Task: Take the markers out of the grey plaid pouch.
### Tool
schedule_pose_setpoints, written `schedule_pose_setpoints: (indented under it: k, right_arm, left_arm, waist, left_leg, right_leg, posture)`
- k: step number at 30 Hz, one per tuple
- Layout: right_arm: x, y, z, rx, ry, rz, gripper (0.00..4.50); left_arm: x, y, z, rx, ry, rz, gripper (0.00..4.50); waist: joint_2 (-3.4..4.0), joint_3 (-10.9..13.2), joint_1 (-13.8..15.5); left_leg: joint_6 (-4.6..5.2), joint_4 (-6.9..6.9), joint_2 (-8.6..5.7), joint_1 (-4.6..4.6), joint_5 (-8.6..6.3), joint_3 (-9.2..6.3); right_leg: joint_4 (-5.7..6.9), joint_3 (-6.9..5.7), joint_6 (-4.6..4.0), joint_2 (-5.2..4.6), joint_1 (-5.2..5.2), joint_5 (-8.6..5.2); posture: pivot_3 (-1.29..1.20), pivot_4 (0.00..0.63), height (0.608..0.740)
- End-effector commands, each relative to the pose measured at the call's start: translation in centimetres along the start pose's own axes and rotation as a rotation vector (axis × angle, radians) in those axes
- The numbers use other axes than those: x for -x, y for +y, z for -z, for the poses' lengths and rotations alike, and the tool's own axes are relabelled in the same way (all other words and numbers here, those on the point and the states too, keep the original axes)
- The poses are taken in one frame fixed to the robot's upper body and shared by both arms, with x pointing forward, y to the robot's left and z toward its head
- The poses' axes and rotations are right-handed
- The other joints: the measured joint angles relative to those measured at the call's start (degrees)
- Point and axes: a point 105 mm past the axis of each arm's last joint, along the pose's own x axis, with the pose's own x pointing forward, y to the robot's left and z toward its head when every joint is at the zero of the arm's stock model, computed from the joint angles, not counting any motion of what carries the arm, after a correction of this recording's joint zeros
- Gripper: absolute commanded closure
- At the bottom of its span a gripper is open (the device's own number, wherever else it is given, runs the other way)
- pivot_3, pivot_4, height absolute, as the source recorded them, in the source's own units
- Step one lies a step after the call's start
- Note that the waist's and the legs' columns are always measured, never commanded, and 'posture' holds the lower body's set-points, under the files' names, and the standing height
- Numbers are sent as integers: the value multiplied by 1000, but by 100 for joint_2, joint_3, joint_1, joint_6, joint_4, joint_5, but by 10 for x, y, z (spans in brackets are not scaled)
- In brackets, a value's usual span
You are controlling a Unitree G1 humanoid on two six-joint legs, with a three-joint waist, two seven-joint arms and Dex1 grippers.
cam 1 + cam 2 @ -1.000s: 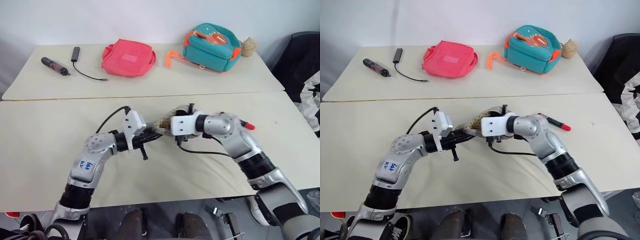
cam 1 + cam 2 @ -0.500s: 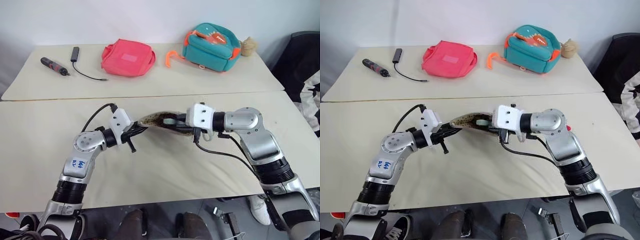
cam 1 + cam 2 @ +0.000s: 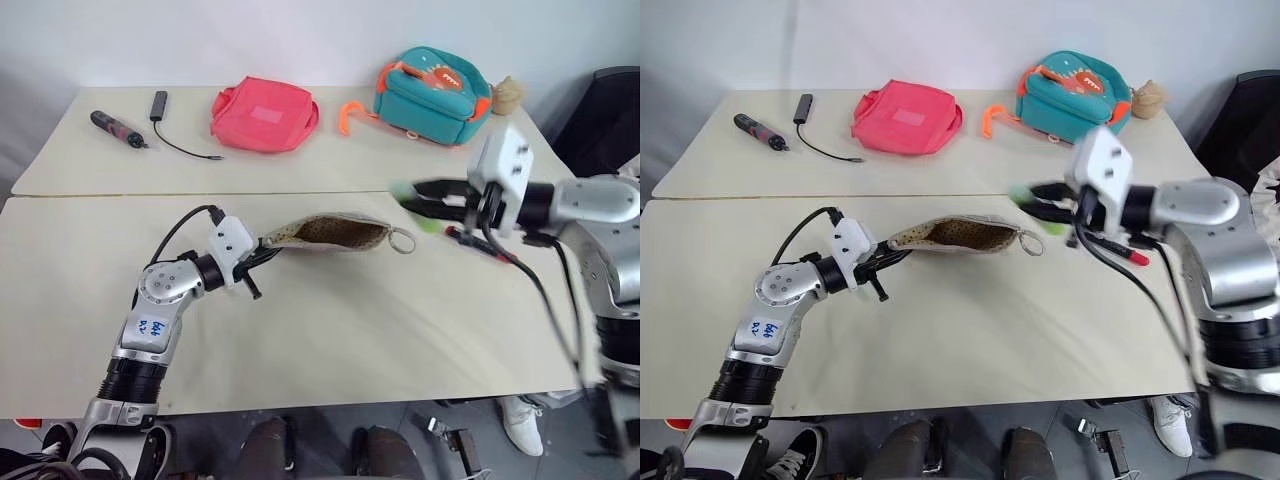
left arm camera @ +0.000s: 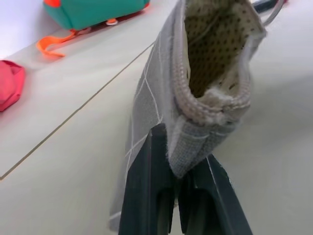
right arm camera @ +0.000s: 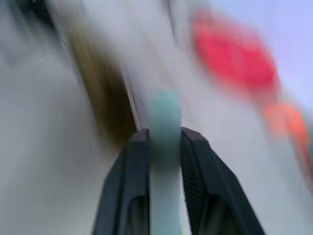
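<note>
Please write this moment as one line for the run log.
left gripper: shut on pouch | right gripper: shut on green marker, outside pouch | red marker: on table

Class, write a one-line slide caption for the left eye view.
Left gripper holds the open pouch by one end while the right gripper carries a green marker clear of it.

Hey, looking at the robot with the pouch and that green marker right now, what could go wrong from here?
1. The right gripper holds the green marker by a narrow pinch with the view blurred, so the marker may slip loose.
2. The left gripper pinches only one end of the grey plaid pouch, which hangs out sideways; it could sag or pull free.
3. A red-tipped marker lies on the table under the right arm and might get knocked.
</note>
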Motion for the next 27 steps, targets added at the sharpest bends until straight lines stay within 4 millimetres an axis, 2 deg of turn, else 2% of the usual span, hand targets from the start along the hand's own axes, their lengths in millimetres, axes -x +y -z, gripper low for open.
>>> schedule_pose_setpoints:
  k: [1, 3, 7, 8, 10, 16, 19, 21, 23, 27]
  right_arm:
    - [-5, 2, 30, 89, 112, 45, 4012]
    - [-7, 9, 51, 106, 193, 35, 4012]
    - [-7, 21, 76, 122, 291, -7, 4012]
    - [-7, 21, 80, 136, 310, -9, 4012]
    - [-13, 14, 76, 42, 266, 39, 4012]
    - [-20, 17, 70, 52, 241, 14, 1964]
    - [-21, 16, 55, 37, 176, 6, 991]
    - [-26, 8, 24, -31, 13, 45, 991]
    - [-30, 4, 1, -69, -106, 70, 991]
    - [-38, 15, -28, -156, -260, 38, 991]
  left_arm:
    - [2, 4, -10, -24, -36, -8, 4500]
    - [3, 4, -10, -23, -37, -8, 4500]
    - [3, 2, -13, -22, -46, -5, 4500]
    - [3, 2, -13, -20, -50, -4, 4500]
    - [3, 1, -15, -16, -55, -5, 4500]
    - [4, 2, -14, -7, -49, -12, 4500]
    - [8, 3, -15, 23, -52, -16, 4500]
    - [12, 7, -21, 112, -73, -31, 4500]
    - [15, 12, -23, 243, -69, -49, 4500]
    - [22, 27, -41, 528, -106, -97, 4500]
  waist:
    - [1, 1, -40]
    - [3, 2, -70]
    - [3, 2, -42]
    - [3, 2, -32]
    - [2, 2, -5]
    - [3, 2, -9]
    - [3, 2, -16]
    - [3, 2, -43]
    - [3, 2, -82]
    - [3, 3, -35]
  left_leg:
    - [0, 0, 2, 1, 1, 2]
    - [-3, 0, 9, 4, 6, 14]
    - [-3, 5, 13, 10, 12, 13]
    - [-2, 10, 12, 11, 11, 13]
    - [-1, 16, 11, 11, 10, 13]
    - [-3, 11, 9, 8, 9, 4]
    - [-3, 8, 10, 8, 9, 3]
    - [-3, 8, 11, 8, 9, 4]
    - [-4, 9, 16, 8, 9, 5]
    - [-5, 12, 16, 8, 10, -10]
  right_leg:
    - [2, 0, 0, 2, -1, 0]
    - [7, 8, 0, 8, -6, 0]
    - [7, 8, 0, 8, -1, 0]
    - [2, 9, 0, 7, 1, 0]
    - [0, 13, 0, 3, 2, 0]
    - [0, 8, 0, 1, 1, 0]
    - [5, 5, 0, 5, 3, 0]
    - [6, 6, 0, 5, 3, 0]
    - [9, 9, 0, 9, 1, 0]
    - [17, 13, 0, 8, 8, 0]
  posture:
    - [0, 150, 740]
    - [0, 150, 740]
    - [0, 150, 740]
    - [0, 150, 740]
    - [0, 150, 740]
    - [0, 150, 740]
    - [0, 150, 740]
    - [0, 150, 740]
    - [0, 150, 740]
    - [0, 150, 740]
